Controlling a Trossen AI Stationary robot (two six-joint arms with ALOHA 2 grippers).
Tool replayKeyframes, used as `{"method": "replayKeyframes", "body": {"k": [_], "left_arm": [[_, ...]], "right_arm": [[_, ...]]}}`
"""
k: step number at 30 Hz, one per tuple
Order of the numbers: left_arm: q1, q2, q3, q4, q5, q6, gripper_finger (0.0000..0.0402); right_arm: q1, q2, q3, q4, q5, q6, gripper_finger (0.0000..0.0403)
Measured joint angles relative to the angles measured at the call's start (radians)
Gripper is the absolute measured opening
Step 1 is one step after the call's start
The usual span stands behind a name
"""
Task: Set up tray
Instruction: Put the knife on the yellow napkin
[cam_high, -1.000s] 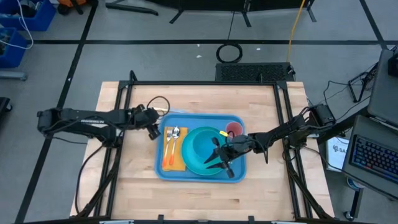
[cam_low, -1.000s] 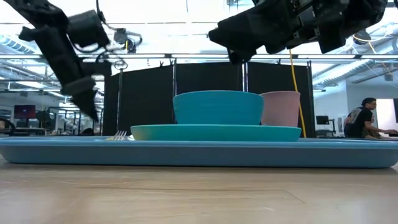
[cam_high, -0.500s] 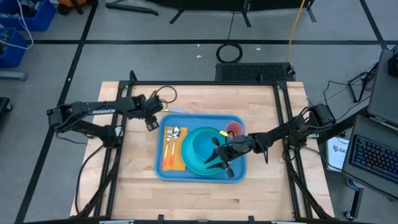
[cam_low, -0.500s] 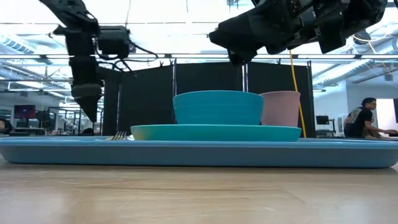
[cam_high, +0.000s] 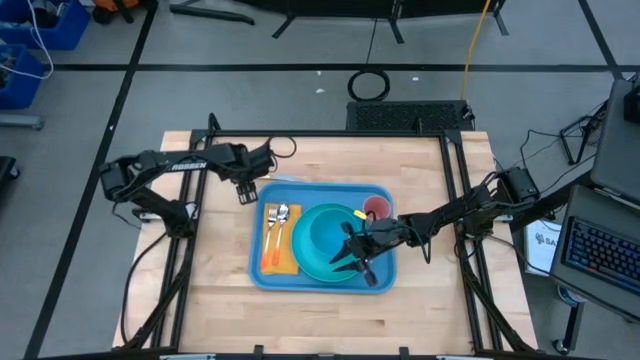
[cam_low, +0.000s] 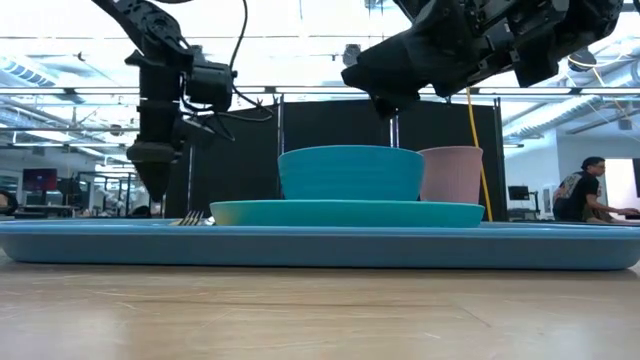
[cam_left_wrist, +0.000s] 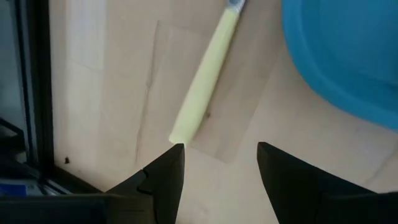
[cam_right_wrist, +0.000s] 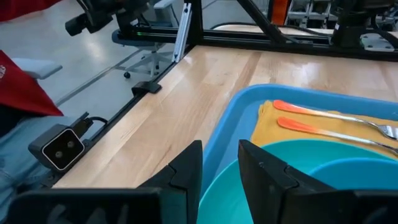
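The light-blue tray (cam_high: 378, 275) lies mid-table. On it sit a teal plate (cam_high: 310, 265) with a teal bowl (cam_high: 325, 232), a pink cup (cam_high: 376, 208), and a yellow-orange napkin (cam_high: 283, 262) carrying a fork and a spoon with orange handles (cam_high: 272, 245). My left gripper (cam_high: 245, 191) hangs open, pointing down, over the table beside the tray's far-left corner (cam_left_wrist: 348, 62). Below it a pale-yellow utensil handle (cam_left_wrist: 202, 106) lies flat on the wood between the open fingers' line of sight. My right gripper (cam_high: 348, 256) hovers open above the plate's near-right rim (cam_right_wrist: 224, 180).
Black frame rails (cam_high: 195, 215) run along the table's left and right sides, and a rail edge (cam_left_wrist: 34, 93) shows close to the yellow handle. Bare wood (cam_high: 320, 320) stretches between the tray and the near edge. A person sits in the room far behind (cam_low: 585, 190).
My left arm has drawn its elbow in and carried its gripper a little toward the table's far edge, beside the tray's far-left corner; the gripper has tipped from slanting to pointing straight down. The right arm and everything on the tray have stayed put.
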Motion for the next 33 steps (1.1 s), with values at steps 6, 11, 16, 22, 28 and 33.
{"method": "replayKeyframes", "body": {"k": [6, 11, 16, 22, 28, 33], "left_arm": [[0.027, 0.001, 0.0, 0.028, 0.037, 0.064, 0.0207], [0.056, 0.001, -0.001, 0.055, 0.067, 0.12, 0.0207], [0.09, 0.001, -0.001, 0.07, 0.079, 0.169, 0.0207], [0.117, 0.001, -0.024, 0.11, 0.139, 0.207, 0.0207], [0.126, 0.001, -0.043, 0.161, 0.153, 0.256, 0.0207], [0.149, 0.035, -0.069, 0.168, 0.155, 0.264, 0.0207]], "right_arm": [[0.0, 0.0, -0.041, 0.03, 0.002, 0.032, 0.0093], [0.0, 0.0, -0.068, 0.068, 0.005, 0.052, 0.0093], [0.0, 0.0, -0.092, 0.112, 0.005, 0.081, 0.0093], [0.002, 0.0, -0.108, 0.122, 0.006, 0.116, 0.0093], [0.014, 0.0, -0.112, 0.123, 0.012, 0.12, 0.0093], [0.019, 0.0, -0.112, 0.122, 0.035, 0.123, 0.0093]]}}
